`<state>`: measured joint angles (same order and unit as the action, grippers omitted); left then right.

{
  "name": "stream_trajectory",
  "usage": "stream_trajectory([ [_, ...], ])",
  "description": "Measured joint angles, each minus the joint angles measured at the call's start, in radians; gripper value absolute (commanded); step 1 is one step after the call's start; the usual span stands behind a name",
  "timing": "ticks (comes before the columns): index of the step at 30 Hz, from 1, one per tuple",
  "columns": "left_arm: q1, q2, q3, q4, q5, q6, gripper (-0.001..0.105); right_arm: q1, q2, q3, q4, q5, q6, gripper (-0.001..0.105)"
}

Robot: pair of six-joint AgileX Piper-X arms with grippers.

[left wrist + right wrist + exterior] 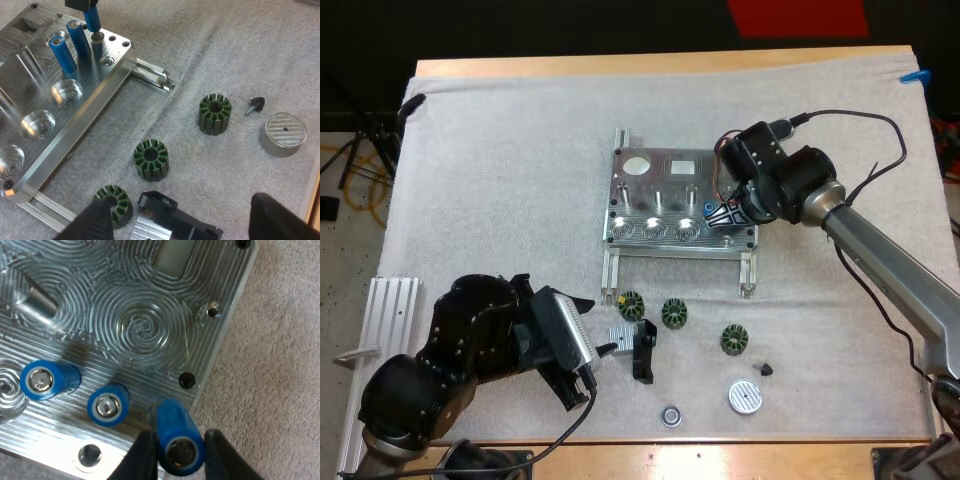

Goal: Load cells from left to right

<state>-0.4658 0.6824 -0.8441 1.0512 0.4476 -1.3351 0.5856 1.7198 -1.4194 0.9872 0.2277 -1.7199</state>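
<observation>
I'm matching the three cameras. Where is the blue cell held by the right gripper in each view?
High view: blue cell at the right gripper, over the metal fixture's near right corner.
Left wrist view: held just above the fixture, beside two seated cells.
Right wrist view: between the near fingers, next to those seated cells.
Shared landmark: the metal fixture.

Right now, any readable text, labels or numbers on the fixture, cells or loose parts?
None readable in any view.
Metal fixture: machined swirl marks only, no lettering.
Blue cell in the right gripper and the two seated cells: plain sleeves.
Black-and-white patch at the right gripper: a pattern, no letters.
Green slotted parts, round metal cap: unmarked.
</observation>
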Motion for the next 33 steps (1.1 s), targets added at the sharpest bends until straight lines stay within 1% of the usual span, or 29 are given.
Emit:
stream_trajectory([
  [6,0.000,0.000,0.000,0.000,0.000,0.000,0.058,0.000,0.019,0.000,0.000,-0.006,0.000,0.020],
  [11,0.000,0.000,0.000,0.000,0.000,0.000,0.058,0.000,0.020,0.000,0.000,-0.046,0.000,0.020],
  [18,0.000,0.000,0.000,0.000,0.000,0.000,0.058,0.000,0.020,0.003,0.000,-0.045,0.000,0.020],
  [20,0.000,0.000,0.000,0.000,0.000,0.000,0.058,0.000,0.020,0.010,-0.007,-0.041,0.000,0.020],
  [22,0.000,0.000,0.000,0.000,0.000,0.000,0.058,0.000,0.018,0.011,-0.006,-0.014,0.000,0.020],
  [33,0.000,0.000,0.000,0.000,0.000,0.000,0.058,0.000,0.018,0.013,-0.013,0.000,0.000,0.020],
])
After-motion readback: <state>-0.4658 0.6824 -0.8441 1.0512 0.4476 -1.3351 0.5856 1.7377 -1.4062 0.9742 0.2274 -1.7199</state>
